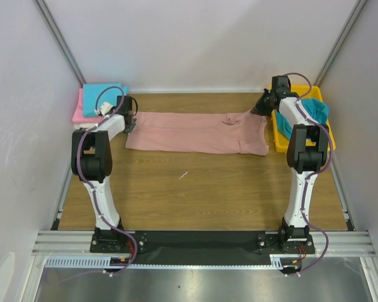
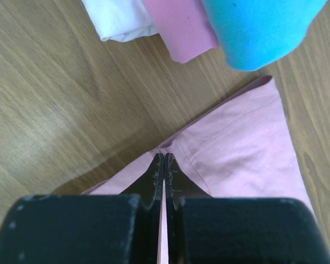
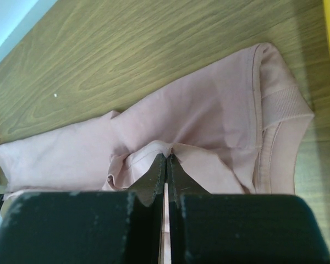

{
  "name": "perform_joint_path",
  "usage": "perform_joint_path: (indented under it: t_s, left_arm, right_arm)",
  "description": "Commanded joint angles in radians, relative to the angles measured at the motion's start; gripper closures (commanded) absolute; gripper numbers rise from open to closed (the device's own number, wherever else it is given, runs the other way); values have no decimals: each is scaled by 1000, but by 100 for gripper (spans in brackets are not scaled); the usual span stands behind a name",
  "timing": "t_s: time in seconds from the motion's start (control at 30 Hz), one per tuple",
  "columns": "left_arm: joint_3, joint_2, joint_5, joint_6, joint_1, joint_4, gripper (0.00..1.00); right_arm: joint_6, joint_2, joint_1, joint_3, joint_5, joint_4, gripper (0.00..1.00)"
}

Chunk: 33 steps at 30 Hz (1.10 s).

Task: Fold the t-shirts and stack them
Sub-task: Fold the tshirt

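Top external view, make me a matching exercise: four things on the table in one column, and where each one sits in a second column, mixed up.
Things
1. dusty-pink t-shirt
2. bright blue t-shirt
3. teal t-shirt
4. yellow tray

Places
A. far right, resting directly on the table
B. far left corner, on top of a bright pink t-shirt
C. stretched across the middle, left to right
D. lying inside the tray

Pairs: 1-C, 2-B, 3-D, 4-A
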<state>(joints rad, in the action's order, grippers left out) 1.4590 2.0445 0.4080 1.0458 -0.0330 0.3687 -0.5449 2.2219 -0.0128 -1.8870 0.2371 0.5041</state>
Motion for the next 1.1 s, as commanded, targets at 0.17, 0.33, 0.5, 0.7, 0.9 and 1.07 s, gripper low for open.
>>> perform_joint_path:
  t_s: [0.17, 0.33, 0.5, 0.7, 0.9, 1.07]
  left_arm:
    - [101, 63, 9, -23, 10, 4, 100]
    - [144, 63, 41, -35, 10, 16, 79]
    - [176, 34, 58, -56, 10, 6, 41]
    - [164, -46, 46, -166, -11, -111, 27]
    - [143, -101, -125, -406, -99, -292, 24]
    - [84, -125, -313, -569, -171, -447, 8]
  right_arm:
    - [25, 70, 5, -101, 8, 5, 97]
    - [28, 105, 33, -182, 5, 13, 65]
    - [57, 133, 36, -297, 16, 51, 36]
    - [53, 87, 33, -331, 71, 37, 30]
    - [-1, -17, -35, -207, 73, -36, 29]
    - [-200, -108, -99, 49, -54, -130, 26]
